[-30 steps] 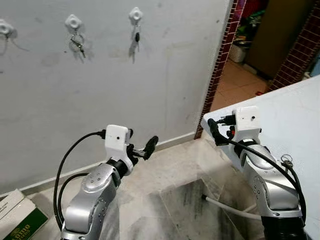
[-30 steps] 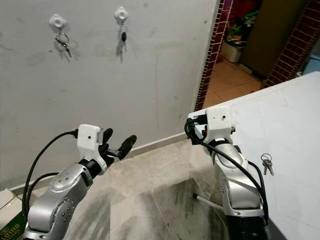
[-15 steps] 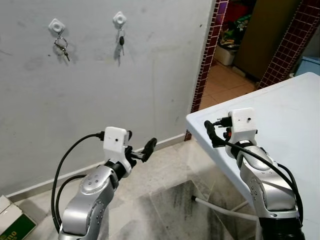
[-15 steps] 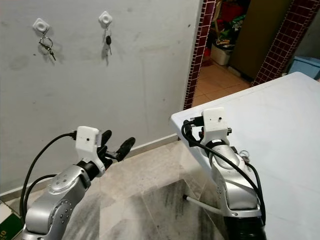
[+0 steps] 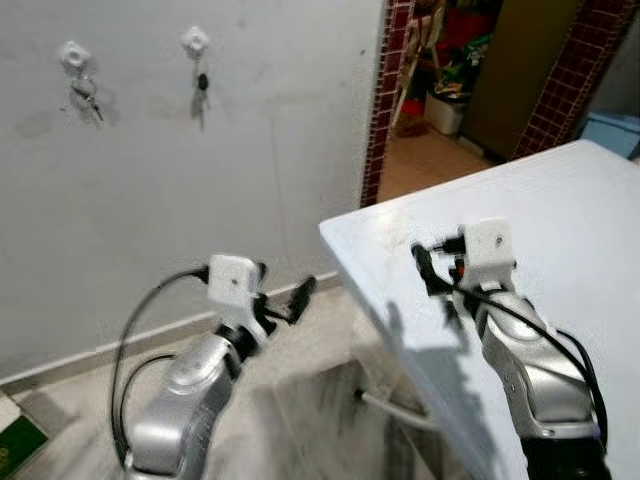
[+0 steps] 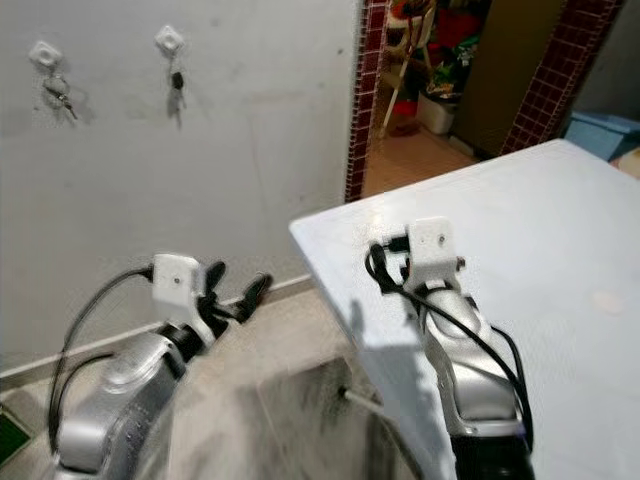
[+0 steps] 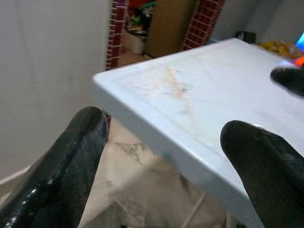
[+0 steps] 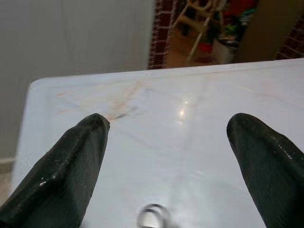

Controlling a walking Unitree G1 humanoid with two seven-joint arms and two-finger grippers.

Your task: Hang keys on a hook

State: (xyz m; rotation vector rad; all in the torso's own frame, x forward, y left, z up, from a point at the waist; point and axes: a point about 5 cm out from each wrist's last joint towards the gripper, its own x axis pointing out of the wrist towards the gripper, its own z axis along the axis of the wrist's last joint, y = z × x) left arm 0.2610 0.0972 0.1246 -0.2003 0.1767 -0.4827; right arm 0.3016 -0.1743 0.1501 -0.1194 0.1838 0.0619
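A big grey wall [image 5: 250,130] stands ahead, and a marble floor [image 5: 300,400] lies below it. The pictures from the head are a bit blurry. On the robot's right is a wide white table [image 5: 560,210] with a faint brown stain near its corner. Behind the table is a doorway [image 5: 450,90] with a dark red tiled edge, and some things are piled inside.

The left arm [image 5: 190,400] reaches out low over the floor, beside the table's corner. Its left claw [image 7: 166,142] is wide open, with the two black fingers [image 7: 71,156] far apart and nothing between them. It points at the table's edge.

The right arm [image 5: 530,360] is held up over the table. The right claw [image 8: 171,152] is wide open too and holds nothing. It hangs above the table top.

Two white hooks sit high on the wall. The left hook [image 5: 72,54] has a bunch of keys [image 5: 84,93] hanging from it. The right hook [image 5: 194,41] has a dark key [image 5: 202,81] hanging from it.

In the right wrist view, a small shiny ring [image 8: 153,217] lies on the table just below the right claw. It is blurry, but it may be the ring of a key bunch.
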